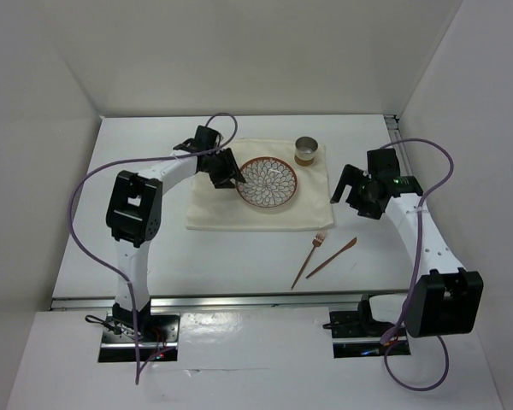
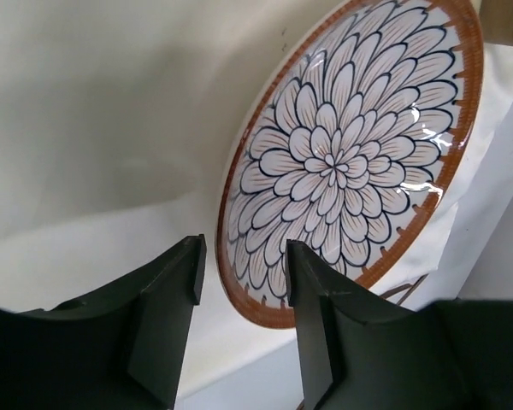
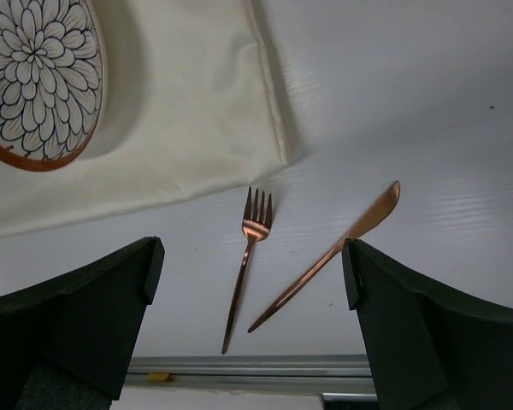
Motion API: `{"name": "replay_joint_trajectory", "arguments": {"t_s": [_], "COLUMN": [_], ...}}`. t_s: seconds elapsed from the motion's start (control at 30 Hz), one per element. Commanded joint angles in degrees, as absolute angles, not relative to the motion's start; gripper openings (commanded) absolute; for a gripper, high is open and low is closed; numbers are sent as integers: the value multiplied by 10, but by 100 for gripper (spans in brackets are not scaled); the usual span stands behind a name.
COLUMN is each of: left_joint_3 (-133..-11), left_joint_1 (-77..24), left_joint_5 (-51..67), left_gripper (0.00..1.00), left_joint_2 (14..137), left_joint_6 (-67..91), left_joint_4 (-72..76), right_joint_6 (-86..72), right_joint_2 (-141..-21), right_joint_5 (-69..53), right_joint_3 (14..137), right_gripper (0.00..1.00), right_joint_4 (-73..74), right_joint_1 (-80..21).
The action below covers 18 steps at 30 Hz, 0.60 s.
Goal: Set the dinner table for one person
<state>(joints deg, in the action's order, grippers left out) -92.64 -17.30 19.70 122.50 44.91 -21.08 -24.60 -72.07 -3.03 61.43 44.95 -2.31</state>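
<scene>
On the white dinner table [image 1: 154, 256] a cream cloth mat [image 1: 209, 205] carries a flower-patterned plate [image 1: 267, 182] with a brown rim and a small metal cup [image 1: 307, 150]. A copper fork [image 1: 309, 256] and knife [image 1: 332, 257] lie on the bare tabletop in front of the mat. My left gripper [image 1: 229, 175] is open at the plate's left edge. In the left wrist view the plate's [image 2: 350, 154] rim sits between the fingers of the gripper [image 2: 242, 273]. My right gripper [image 1: 346, 190] is open and empty, hovering right of the mat. Its wrist view frames the fork [image 3: 248, 256] and knife [image 3: 333, 252] between the fingers of the gripper [image 3: 252, 248].
An aluminium rail [image 1: 239, 300] runs along the table's near edge, another along the right edge [image 1: 392, 128]. White walls enclose the back and sides. The mat's corner [image 3: 274, 145] and the plate [image 3: 38, 77] show in the right wrist view.
</scene>
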Motion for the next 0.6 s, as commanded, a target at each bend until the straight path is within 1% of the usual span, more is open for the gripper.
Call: {"name": "replay_joint_trajectory", "arguments": {"t_s": [0.0,0.03,0.1,0.13,0.17,0.2,0.23,0.27,0.3,0.33,0.37,0.4,0.43,0.47,0.5,0.57], "left_joint_3": [-955,-955,-939,-926,-899,-884,-872,-853,-846,-846,-838,-830,-830,-830,-822,-811], "left_joint_1": [-178,-185,-204,-211,-219,-237,-249,-264,-283,-323,-344,-366,-410,-431,-473,-510], "left_joint_5": [165,157,113,92,51,30,10,-33,-52,-63,-69,-58,-50,-41,-27,-20], "left_gripper": [59,66,70,78,79,86,87,87,87,87,85,80,78,76,74,73], "left_joint_2": [1160,1151,1123,1085,1064,1041,1017,973,956,941,930,923,923,923,936,951], "left_joint_6": [422,414,409,409,403,403,397,382,374,366,357,337,337,337,331,331], "left_joint_4": [-246,-270,-289,-296,-307,-307,-315,-322,-327,-333,-338,-338,-354,-359,-359,-352], "right_joint_6": [-257,-257,-257,-257,-264,-273,-273,-280,-288,-294,-299,-309,-309,-317,-329,-337], "right_joint_2": [-695,-689,-689,-681,-676,-658,-650,-641,-633,-621,-621,-621,-621,-621,-614,-595], "right_joint_5": [-60,-67,-85,-90,-97,-98,-103,-103,-103,-110,-115,-120,-130,-130,-123,-109], "right_joint_3": [599,590,575,568,562,549,544,538,531,531,531,531,531,538,554,573], "right_gripper": [99,99,99,99,99,99,99,99,97,97,97,97,97,96,96,96], "right_joint_4": [466,466,471,477,477,477,477,477,470,470,465,465,465,474,487,500], "right_joint_1": [-19,-19,-19,-19,-19,-25,-25,-30,-30,-30,-30,-30,-30,-30,-30,-30]}}
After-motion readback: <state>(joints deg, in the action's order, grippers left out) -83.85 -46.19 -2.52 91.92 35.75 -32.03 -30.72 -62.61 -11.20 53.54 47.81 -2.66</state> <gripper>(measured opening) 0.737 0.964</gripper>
